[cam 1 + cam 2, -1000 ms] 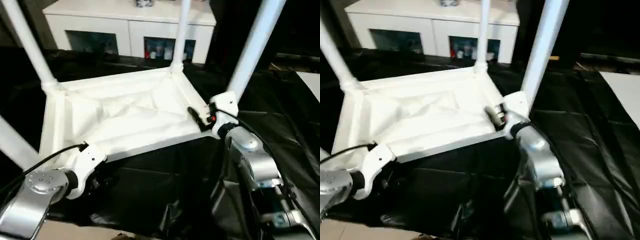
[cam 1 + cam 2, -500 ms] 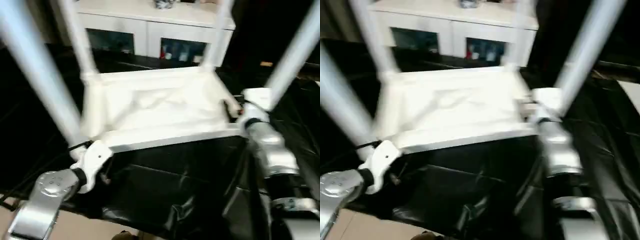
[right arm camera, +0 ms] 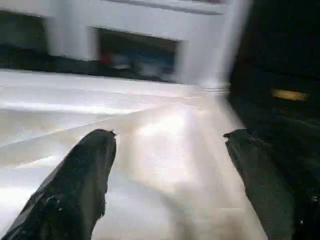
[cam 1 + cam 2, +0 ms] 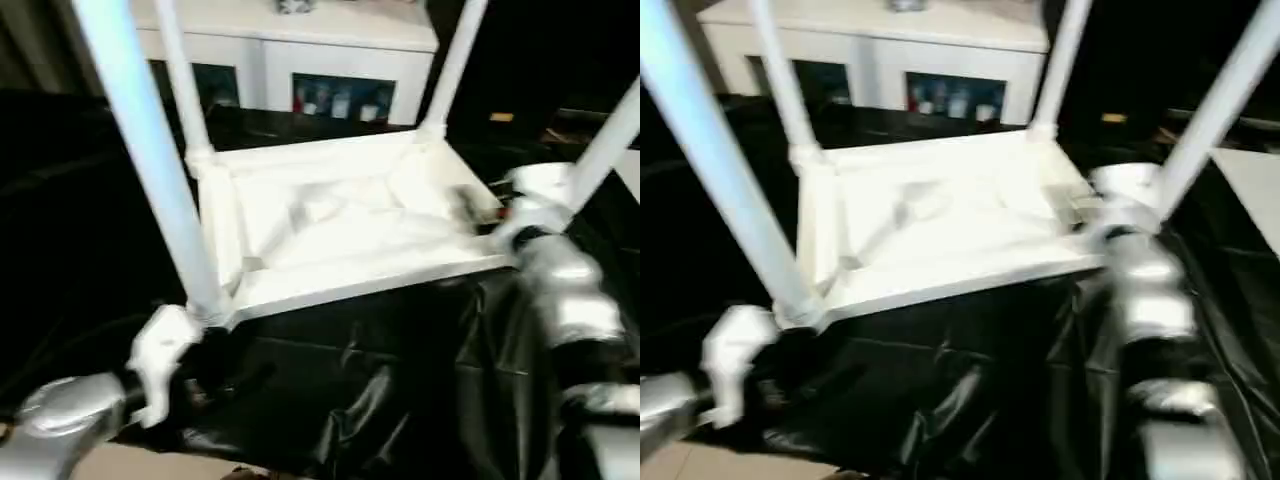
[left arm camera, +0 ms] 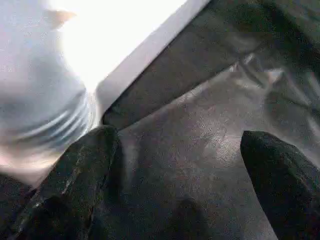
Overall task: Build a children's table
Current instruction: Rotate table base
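A: Location of the tabletop (image 4: 340, 225)?

B: Inverted on the black sheet (image 4: 400, 400), ribbed underside up, in front of the white cabinet (image 4: 300, 50). Four legs (image 4: 140, 150) stand upright in its corner sockets.

A: Left gripper (image 5: 175, 165) status?

B: Fingers (image 5: 75, 185) spread wide, gripping nothing. It sits at the tabletop's near-left corner, beside the base of that corner's leg, over the black sheet.

A: Right gripper (image 3: 167, 145) status?

B: Fingers (image 3: 85, 175) spread wide, gripping nothing. It sits at the tabletop's right edge, pointing across the ribbed underside toward the far-right leg (image 3: 227, 45) and the cabinet.
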Tool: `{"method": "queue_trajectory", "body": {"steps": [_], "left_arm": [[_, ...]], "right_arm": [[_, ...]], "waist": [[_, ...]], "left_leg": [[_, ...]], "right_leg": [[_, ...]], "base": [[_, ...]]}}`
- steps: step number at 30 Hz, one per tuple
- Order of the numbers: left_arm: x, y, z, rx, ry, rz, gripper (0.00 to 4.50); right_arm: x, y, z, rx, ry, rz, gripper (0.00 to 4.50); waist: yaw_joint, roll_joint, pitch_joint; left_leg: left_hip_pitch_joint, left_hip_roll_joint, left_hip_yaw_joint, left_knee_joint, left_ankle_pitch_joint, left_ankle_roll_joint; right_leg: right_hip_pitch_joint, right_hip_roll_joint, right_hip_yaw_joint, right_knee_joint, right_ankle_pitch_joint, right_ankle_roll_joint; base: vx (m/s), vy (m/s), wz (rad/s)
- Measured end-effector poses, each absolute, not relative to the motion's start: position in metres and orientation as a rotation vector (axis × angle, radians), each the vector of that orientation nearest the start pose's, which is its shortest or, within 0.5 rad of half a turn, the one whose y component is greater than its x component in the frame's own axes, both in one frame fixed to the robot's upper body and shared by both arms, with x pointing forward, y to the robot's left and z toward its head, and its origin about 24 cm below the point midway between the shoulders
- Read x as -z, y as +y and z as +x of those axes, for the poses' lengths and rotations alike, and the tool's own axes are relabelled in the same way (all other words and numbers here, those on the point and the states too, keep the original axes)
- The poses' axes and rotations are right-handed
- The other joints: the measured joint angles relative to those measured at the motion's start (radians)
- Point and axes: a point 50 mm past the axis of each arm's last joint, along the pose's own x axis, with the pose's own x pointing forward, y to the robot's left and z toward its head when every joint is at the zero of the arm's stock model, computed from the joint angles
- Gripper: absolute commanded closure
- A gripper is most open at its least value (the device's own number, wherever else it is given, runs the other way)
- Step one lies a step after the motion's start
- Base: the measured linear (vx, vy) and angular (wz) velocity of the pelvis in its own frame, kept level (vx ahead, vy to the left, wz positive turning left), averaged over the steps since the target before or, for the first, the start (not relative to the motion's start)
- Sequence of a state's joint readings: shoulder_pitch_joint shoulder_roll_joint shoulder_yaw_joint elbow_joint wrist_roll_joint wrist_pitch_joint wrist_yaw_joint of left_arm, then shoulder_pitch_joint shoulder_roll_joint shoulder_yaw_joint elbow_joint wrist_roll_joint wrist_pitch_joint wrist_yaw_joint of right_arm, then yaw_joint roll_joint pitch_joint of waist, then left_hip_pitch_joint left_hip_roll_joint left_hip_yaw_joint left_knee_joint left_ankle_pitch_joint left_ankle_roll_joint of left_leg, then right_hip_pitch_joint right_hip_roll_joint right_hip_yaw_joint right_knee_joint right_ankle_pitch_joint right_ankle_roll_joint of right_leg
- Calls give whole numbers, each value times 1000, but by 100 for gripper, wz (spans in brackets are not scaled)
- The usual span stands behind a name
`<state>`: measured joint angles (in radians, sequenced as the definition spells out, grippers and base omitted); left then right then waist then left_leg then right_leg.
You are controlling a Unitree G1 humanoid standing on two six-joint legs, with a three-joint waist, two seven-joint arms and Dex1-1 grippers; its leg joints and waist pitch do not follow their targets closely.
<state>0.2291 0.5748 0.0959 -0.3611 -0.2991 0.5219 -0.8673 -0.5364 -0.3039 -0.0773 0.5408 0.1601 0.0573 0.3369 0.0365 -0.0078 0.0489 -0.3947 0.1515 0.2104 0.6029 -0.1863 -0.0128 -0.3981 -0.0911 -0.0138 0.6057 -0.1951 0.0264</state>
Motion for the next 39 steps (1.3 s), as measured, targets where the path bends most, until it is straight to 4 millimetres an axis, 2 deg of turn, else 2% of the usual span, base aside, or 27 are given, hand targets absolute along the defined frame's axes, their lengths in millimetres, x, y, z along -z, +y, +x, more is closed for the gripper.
{"method": "queue_trajectory", "body": {"steps": [1,4,5,10,13,15,19,23,26,30,34,39], "left_arm": [[-60,221,184,804,475,84,2],[-63,251,176,705,488,56,2],[-66,263,177,653,481,60,2],[-70,296,180,513,464,103,2],[-74,320,198,347,437,229,2],[-79,325,215,278,400,284,2],[-90,307,248,281,280,256,2],[-98,281,284,379,183,194,2],[-99,263,302,474,169,189,2],[-95,254,317,501,190,230,2],[-91,244,327,547,201,227,2],[-88,233,327,669,222,250,2]], "right_arm": [[-82,-194,347,-273,60,-88,54],[-76,-181,338,-303,57,-77,54],[-76,-180,336,-288,60,-85,54],[-78,-187,331,-170,63,-131,54],[-77,-200,324,-71,79,-139,54],[-76,-211,318,4,89,-137,54],[-74,-224,309,106,109,-169,54],[-67,-239,294,184,180,-218,54],[-56,-250,284,222,257,-251,54],[-53,-259,279,257,289,-282,54],[-52,-265,276,287,320,-288,54],[-39,-260,278,240,389,-263,54]], "waist": [[0,-1,0],[4,-8,0],[6,-9,0],[12,-20,-4],[21,-25,-5],[24,-25,-5],[22,-20,-4],[19,-17,-3],[16,-13,-4],[-3,-9,-4],[-3,-9,-4],[-6,-9,-4]], "left_leg": [[-1,0,0,0,0,0],[0,0,0,0,0,0],[0,0,0,0,0,0],[1,0,1,0,0,0],[5,0,0,0,0,-1],[7,-1,0,0,1,-1],[9,-2,0,0,2,-3],[8,-2,0,0,3,-5],[8,-1,-1,-1,5,-9],[8,-1,-3,-3,6,-10],[7,-1,-5,-3,6,-10],[7,-1,-5,-3,6,-10]], "right_leg": [[0,0,0,0,0,0],[0,0,0,0,0,0],[0,0,1,0,0,0],[0,0,2,0,-3,5],[-1,1,2,0,-5,8],[1,0,2,-1,-5,8],[2,0,3,-1,-3,5],[4,-1,3,4,2,3],[2,0,2,6,4,1],[-1,1,1,6,4,1],[-2,1,0,4,4,1],[-2,1,0,4,4,0]], "base": [[0,0,0],[0,0,0],[0,0,0],[0,0,0],[0,0,0],[0,0,0],[0,0,0],[0,0,0],[0,0,0],[0,0,0],[0,0,0],[0,0,0]]}}
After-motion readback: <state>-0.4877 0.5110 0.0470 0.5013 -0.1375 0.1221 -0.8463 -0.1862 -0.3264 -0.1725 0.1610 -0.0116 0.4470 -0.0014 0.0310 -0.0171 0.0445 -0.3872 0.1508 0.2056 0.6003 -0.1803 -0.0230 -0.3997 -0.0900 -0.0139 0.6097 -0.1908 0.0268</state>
